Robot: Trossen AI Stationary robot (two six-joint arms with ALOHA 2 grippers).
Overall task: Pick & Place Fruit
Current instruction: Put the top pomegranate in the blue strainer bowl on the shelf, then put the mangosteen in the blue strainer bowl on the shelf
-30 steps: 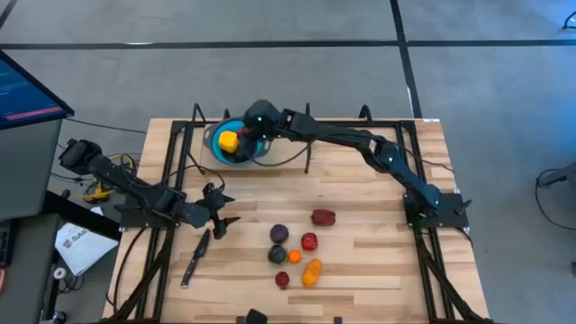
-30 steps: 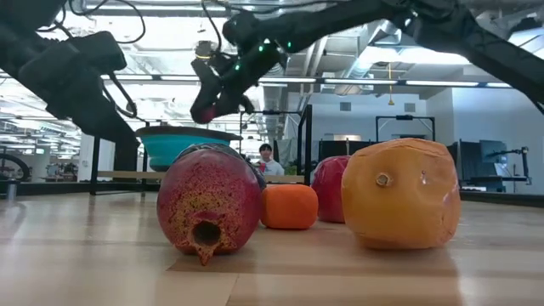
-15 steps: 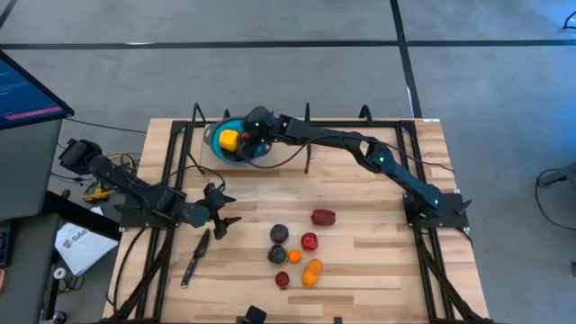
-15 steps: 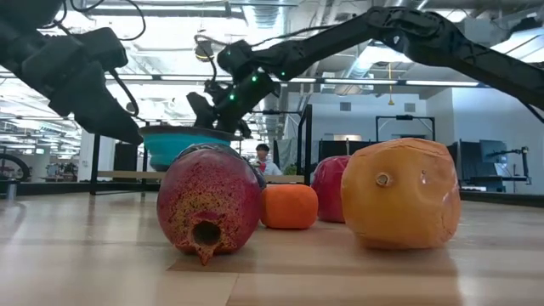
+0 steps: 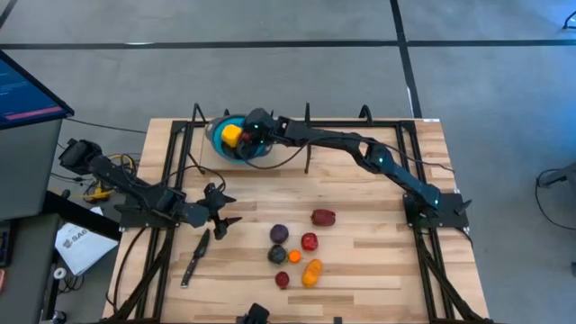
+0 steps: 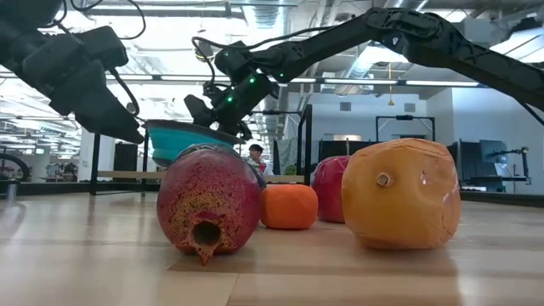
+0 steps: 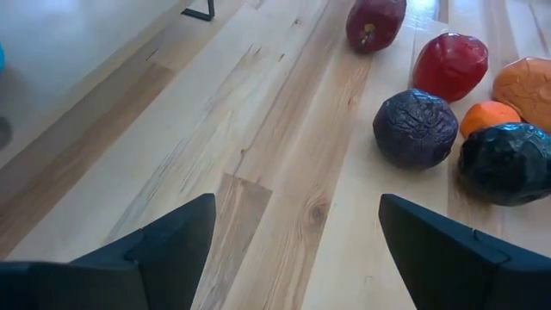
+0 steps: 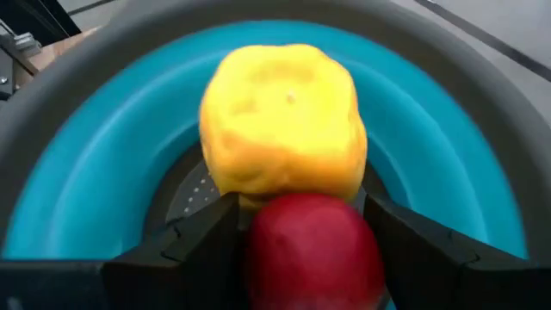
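My right gripper [image 5: 255,137] reaches down into the round blue bowl [image 5: 219,146] at the far left and is opening around a red fruit [image 8: 314,251]. A yellow fruit [image 8: 284,120] lies in the bowl just beyond the red one. In the low view the bowl [image 6: 174,140] sits tilted. My left gripper [image 5: 222,212] is open and empty, low over the table's left side. Several fruits lie on the table's near middle: a dark purple one [image 5: 280,233], three red ones [image 5: 322,217], a near-black one [image 5: 276,255] and two orange ones [image 5: 312,271]. My right gripper is letting go of the red fruit between its two fingers [image 8: 202,237]. The fingers slant down into the bowl from the table's right. The fruit rests against the yellow fruit; whether it touches the bowl's floor is hidden.
A slim dark knife [image 5: 196,256] lies near the front left, close to my left gripper. Black frame rails [image 5: 306,135] run along the table's far and side edges. A person [image 6: 255,159] stands far off in the room behind.
My right gripper has gone down and toward the table's far left edge, carrying the red fruit over the rim into the bowl beside the yellow fruit. The bowl now sits tilted.
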